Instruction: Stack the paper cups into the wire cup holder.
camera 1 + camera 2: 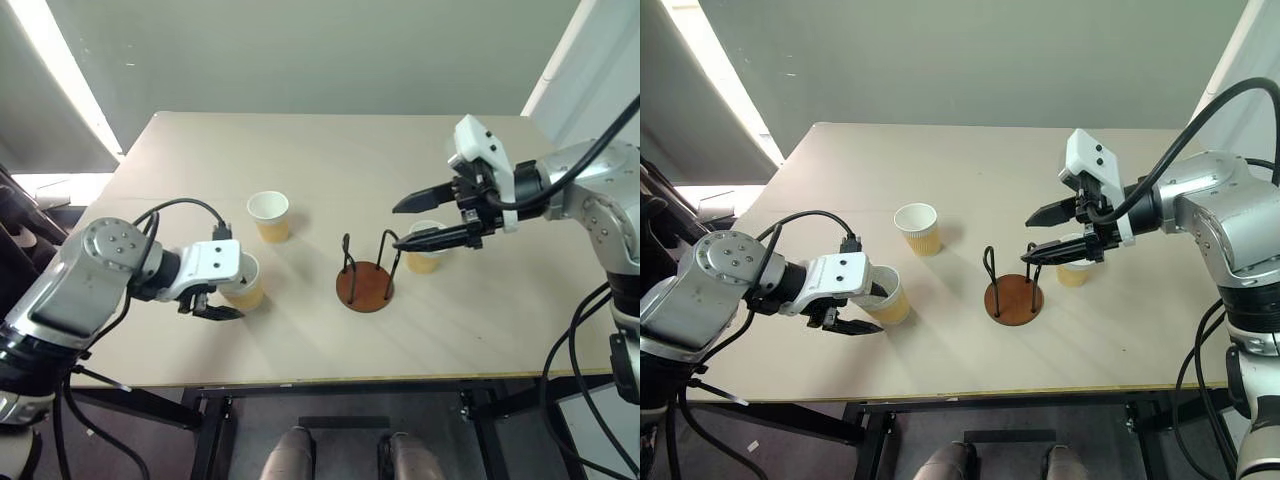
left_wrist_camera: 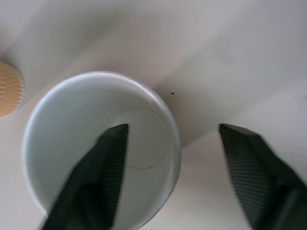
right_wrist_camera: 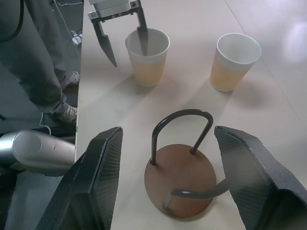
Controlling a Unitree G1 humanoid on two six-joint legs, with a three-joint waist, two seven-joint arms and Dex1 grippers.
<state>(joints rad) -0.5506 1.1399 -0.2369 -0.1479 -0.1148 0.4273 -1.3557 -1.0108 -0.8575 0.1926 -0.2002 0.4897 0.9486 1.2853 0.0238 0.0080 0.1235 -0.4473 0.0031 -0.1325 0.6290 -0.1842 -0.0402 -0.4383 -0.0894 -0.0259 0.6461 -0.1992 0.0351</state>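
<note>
Left gripper (image 1: 222, 300) jaws straddle wall of near cup (image 1: 245, 281), one finger inside, not yet clamped. Right gripper (image 1: 412, 222) jaws open above wire holder (image 1: 365, 284).

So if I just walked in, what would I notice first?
Probably the left end effector at the table's near left, with one black finger dipped inside a small yellowish-tan paper cup and the other outside it. Next, the little wire stand with the round reddish-brown disc base in the middle, with nothing in it, and the right end effector hanging open just above it.
</note>
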